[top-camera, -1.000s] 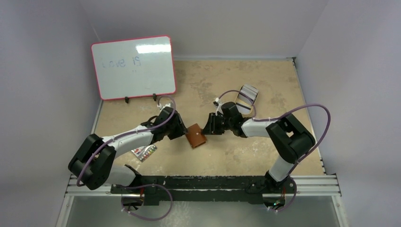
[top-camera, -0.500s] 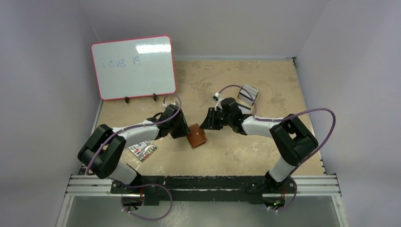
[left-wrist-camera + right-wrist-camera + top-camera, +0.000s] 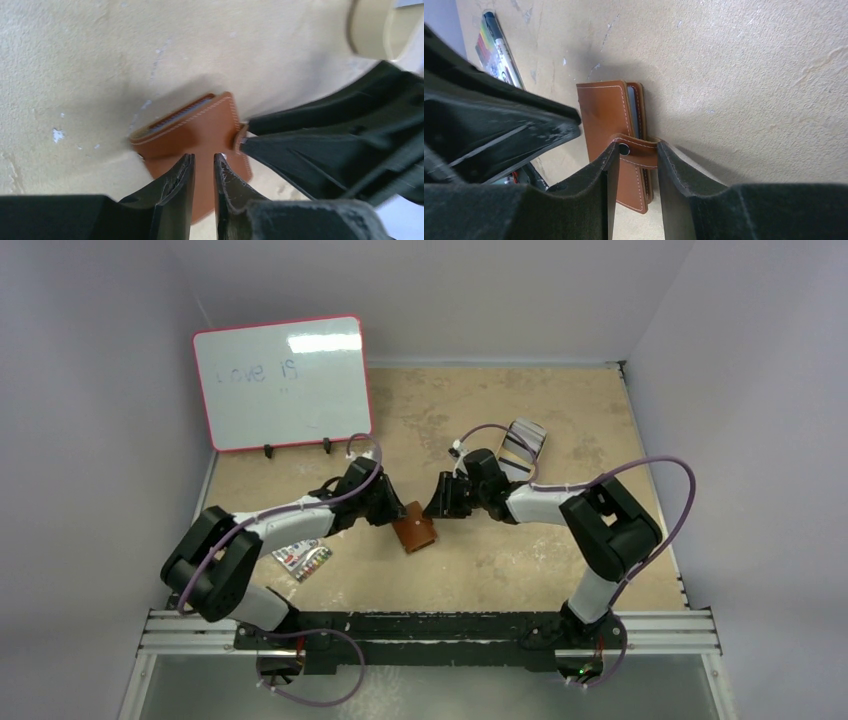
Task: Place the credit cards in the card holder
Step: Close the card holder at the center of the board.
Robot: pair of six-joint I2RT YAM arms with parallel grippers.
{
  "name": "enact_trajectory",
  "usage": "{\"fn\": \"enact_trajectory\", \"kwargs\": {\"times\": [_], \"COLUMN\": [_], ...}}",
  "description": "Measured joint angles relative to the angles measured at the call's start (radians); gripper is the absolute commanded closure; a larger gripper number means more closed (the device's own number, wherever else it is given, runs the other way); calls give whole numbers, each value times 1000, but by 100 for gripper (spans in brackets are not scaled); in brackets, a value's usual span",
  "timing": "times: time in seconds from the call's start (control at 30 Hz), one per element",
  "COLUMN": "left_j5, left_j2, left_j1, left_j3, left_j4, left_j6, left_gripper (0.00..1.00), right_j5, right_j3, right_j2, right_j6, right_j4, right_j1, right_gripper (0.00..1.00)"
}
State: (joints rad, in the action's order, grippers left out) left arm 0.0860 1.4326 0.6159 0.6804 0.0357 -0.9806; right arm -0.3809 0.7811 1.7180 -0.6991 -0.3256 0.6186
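The card holder (image 3: 414,532), a closed brown leather wallet, sits mid-table between both arms. My right gripper (image 3: 436,508) is part open at it: in the right wrist view the fingers (image 3: 636,145) stand on either side of the card holder (image 3: 601,110) at its snap strap (image 3: 639,149). My left gripper (image 3: 393,513) meets it from the other side. In the left wrist view its jaws (image 3: 203,156) stand a narrow slit apart over the card holder (image 3: 195,130); I cannot tell if they pinch it. Credit cards (image 3: 522,443), pale with dark stripes, lie in a tan tin behind the right arm.
The tan oval tin (image 3: 367,30) stands just beyond the right gripper. A pack of coloured markers (image 3: 303,558) lies by the left arm, also showing in the right wrist view (image 3: 499,45). A pink-framed whiteboard (image 3: 283,380) stands at the back left.
My left gripper's jaws have narrowed to a slit at the card holder. The left arm's elbow swung inward; the right gripper shifted slightly back. The card holder has barely moved.
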Motion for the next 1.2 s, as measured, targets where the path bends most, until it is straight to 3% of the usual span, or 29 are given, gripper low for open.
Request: {"fn": "enact_trajectory", "kwargs": {"times": [0.27,0.57,0.77,1.2], "left_j5": [-10,-12,18,31], "left_j2": [82,78,78,74], "left_j1": [-1,-1,-14,-18], "left_j3": [-3,-7,-42,-102], "left_j4": [-21,-25,-91,-206], "left_j6": [-3,-5,-34,-83], "left_gripper": [82,81,81,80], "right_j5": [6,231,237,370], "right_j3": [33,171,193,248], "right_j2": [8,-48,-53,14], "right_j6": [27,81,81,97], "right_j4": [39,276,293,390], "right_j1": [3,108,132,148], "right_gripper": [61,61,56,58]}}
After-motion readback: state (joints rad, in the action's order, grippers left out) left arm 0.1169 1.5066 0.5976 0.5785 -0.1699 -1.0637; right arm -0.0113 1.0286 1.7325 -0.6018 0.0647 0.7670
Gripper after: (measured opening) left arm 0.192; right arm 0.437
